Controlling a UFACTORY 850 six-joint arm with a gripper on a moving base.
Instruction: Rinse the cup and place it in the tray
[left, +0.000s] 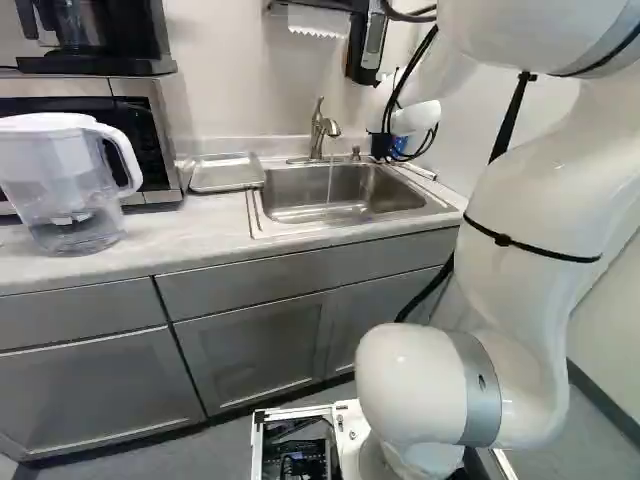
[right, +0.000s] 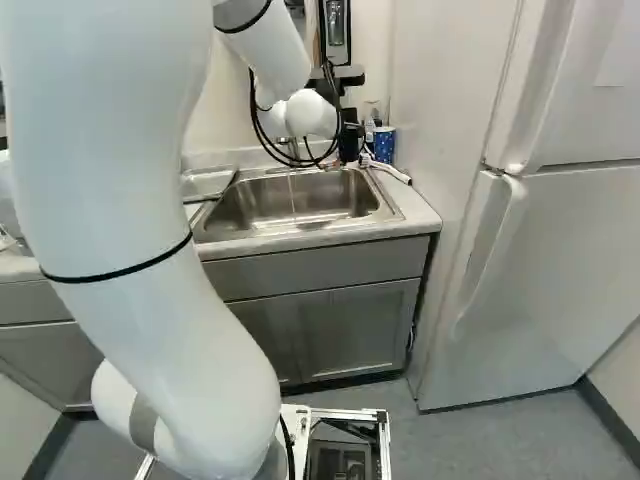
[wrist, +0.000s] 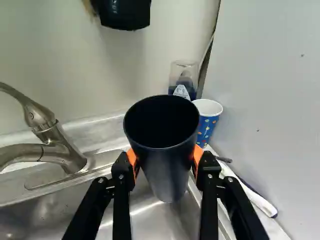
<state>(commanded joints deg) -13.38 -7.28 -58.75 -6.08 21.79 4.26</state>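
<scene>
Gripper (right: 347, 145), one: closed on a dark cup, an orange pad against either side. Dark cup (wrist: 167, 150), one: mouth upward, held above the sink's back right corner, out of the tray. Sink (left: 255, 222), steel, set in the bench (left: 150, 245) near its right end. Faucet (left: 318, 135), at the sink's back edge, a thin stream falling into the basin. Tray (left: 228, 174), metal: on the bench, just beside the sink's left edge. Patterned blue paper cup (wrist: 207, 122): beyond the dark cup, near the wall.
</scene>
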